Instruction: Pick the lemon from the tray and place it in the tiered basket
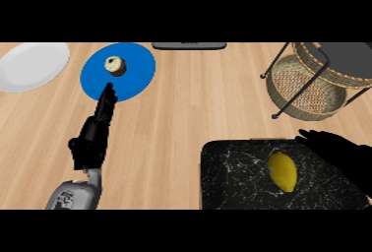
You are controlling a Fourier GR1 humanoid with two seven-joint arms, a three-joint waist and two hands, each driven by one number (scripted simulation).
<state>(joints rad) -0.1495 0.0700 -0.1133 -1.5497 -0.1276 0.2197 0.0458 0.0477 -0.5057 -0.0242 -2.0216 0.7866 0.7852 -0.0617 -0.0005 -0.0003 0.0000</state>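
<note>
A yellow lemon (283,170) lies on the black marbled tray (232,187) at the lower right. My right hand (341,150) hovers over the tray's right part, just right of the lemon, fingers relaxed and pointing up-left, holding nothing. The tiered basket (305,93), wicker with a black wire frame and a dark upper tier, stands at the upper right. My left hand (100,118) stretches up the counter at left with straight fingers, its tips at the edge of a blue plate.
A blue plate (134,74) carries a small cupcake-like item (115,65) at upper left. A white plate (29,66) sits at the far left edge. A dark flat object (189,46) lies at the top middle.
</note>
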